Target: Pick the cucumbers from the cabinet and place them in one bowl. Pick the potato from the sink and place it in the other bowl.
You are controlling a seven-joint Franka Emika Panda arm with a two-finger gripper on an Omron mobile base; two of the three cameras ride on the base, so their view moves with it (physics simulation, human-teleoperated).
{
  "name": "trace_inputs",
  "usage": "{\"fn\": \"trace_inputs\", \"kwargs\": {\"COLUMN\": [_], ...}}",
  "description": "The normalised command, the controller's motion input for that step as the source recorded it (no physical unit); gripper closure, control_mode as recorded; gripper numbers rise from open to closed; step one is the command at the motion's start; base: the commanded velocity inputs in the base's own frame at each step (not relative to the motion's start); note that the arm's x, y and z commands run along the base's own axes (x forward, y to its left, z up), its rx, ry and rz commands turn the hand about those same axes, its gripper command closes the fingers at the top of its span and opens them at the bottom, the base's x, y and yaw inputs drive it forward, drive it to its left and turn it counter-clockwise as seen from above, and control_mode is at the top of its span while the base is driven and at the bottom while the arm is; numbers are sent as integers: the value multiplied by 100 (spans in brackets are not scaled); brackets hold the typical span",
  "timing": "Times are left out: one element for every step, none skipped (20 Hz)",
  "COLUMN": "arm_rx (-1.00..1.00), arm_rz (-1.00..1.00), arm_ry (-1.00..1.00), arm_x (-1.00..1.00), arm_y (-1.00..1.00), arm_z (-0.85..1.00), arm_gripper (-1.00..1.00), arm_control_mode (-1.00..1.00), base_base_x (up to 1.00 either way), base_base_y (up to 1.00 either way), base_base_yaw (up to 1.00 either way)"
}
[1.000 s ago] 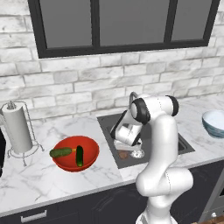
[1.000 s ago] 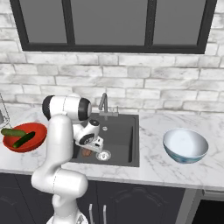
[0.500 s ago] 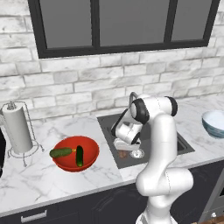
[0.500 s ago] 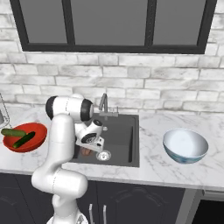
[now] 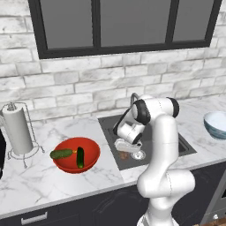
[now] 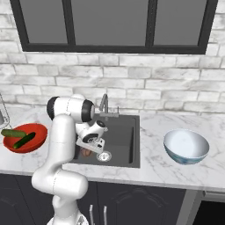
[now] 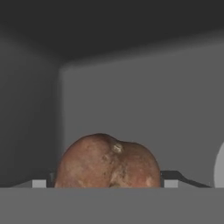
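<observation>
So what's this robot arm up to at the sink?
It is reaching down into the sink for a potato, which sits between the fingers of its gripper; whether they have closed on it is unclear. Two cucumbers lie in the red bowl. The pale blue bowl holds nothing.

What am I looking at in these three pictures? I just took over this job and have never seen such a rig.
A white robot arm on a base stands at a kitchen counter. Two pictures come from cameras behind it, left and right; the third looks along its hand. The gripper is low in the sink, its fingers on either side of the potato; a firm grip is not clear. Both cucumbers lie in the red bowl. The pale blue bowl waits right of the sink. A paper towel roll stands at the left.
</observation>
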Motion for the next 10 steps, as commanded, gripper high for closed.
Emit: {"fn": "trace_inputs", "kwargs": {"arm_rx": [1, 0, 0, 0, 0, 0, 0, 0, 0, 0], "arm_rz": [0, 0, 0, 0, 0, 0, 0, 0, 0, 0], "arm_ry": [0, 0, 0, 0, 0, 0, 0, 0, -3, -2], "arm_x": [0, 0, 0, 0, 0, 0, 0, 0, 0, -22], "arm_y": [0, 0, 0, 0, 0, 0, 0, 0, -14, -23], "arm_z": [0, 0, 0, 0, 0, 0, 0, 0, 0, 24], "arm_gripper": [100, 100, 100, 100, 100, 100, 100, 100, 100, 100], "arm_control_mode": [-100, -100, -100, -100, -100, -100, -100, -100, -100, -100], "base_base_x": [0, 0, 0, 0, 0, 0, 0, 0, 0, 0], "base_base_y": [0, 0, 0, 0, 0, 0, 0, 0, 0, 0], "base_base_yaw": [0, 0, 0, 0, 0, 0, 0, 0, 0, 0]}}
